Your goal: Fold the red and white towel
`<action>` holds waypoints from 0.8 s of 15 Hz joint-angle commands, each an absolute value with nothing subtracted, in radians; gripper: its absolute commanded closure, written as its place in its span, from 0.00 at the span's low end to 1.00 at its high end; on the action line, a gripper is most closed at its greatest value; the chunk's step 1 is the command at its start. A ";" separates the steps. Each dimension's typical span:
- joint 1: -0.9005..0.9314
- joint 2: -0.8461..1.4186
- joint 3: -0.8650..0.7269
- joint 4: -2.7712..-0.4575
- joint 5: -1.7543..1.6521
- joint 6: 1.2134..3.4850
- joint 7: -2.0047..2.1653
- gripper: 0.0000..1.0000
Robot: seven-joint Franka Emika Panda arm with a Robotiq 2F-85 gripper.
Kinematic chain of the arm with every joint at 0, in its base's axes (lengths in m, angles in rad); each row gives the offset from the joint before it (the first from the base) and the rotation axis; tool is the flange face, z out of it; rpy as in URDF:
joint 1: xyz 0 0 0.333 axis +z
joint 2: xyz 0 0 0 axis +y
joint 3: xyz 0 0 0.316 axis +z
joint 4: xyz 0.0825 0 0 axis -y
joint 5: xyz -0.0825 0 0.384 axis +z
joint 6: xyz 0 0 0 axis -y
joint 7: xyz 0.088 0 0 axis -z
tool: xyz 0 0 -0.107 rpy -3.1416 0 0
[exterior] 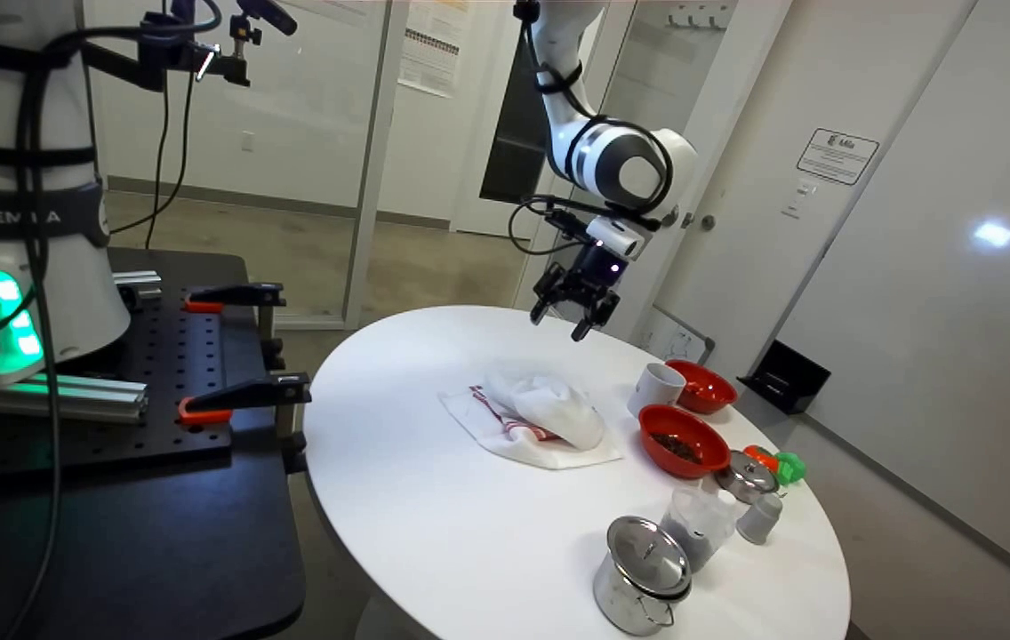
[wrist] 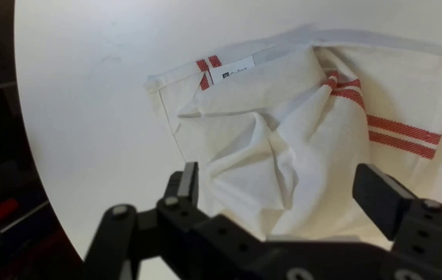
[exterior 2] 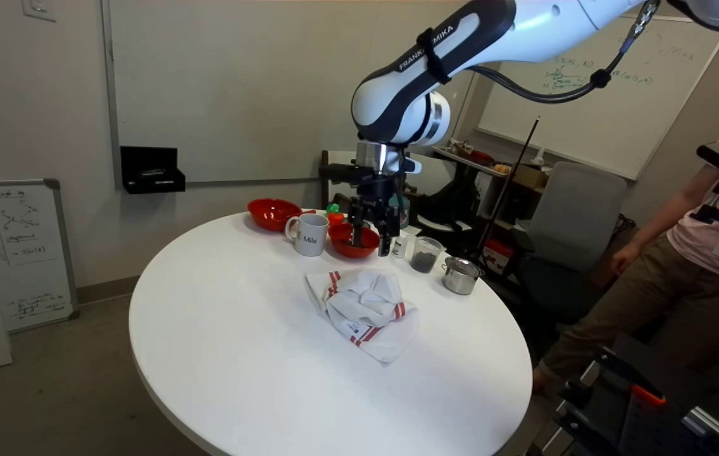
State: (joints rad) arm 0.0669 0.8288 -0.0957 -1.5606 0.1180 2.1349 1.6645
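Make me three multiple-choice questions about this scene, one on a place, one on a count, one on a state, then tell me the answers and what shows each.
1. Where is the red and white towel? A: on the floor. B: on the white table. C: over a chair.
2. How many red bowls stand on the table? A: one. B: four. C: two.
3. How is the gripper? A: open, holding nothing. B: shut on a mug. C: shut on a lid.

1 B: it lies on the table in both exterior views.
2 C: two show in both exterior views.
3 A: the wrist view shows its fingers wide apart.
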 commanded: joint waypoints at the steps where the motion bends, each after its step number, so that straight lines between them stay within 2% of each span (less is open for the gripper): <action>1: 0.044 0.763 -0.071 -1.616 0.098 2.146 1.474 0.00; 10: 0.034 0.634 -0.059 -1.729 0.099 2.144 1.000 0.00; 12: 0.054 0.683 -0.083 -1.671 0.120 2.135 1.074 0.00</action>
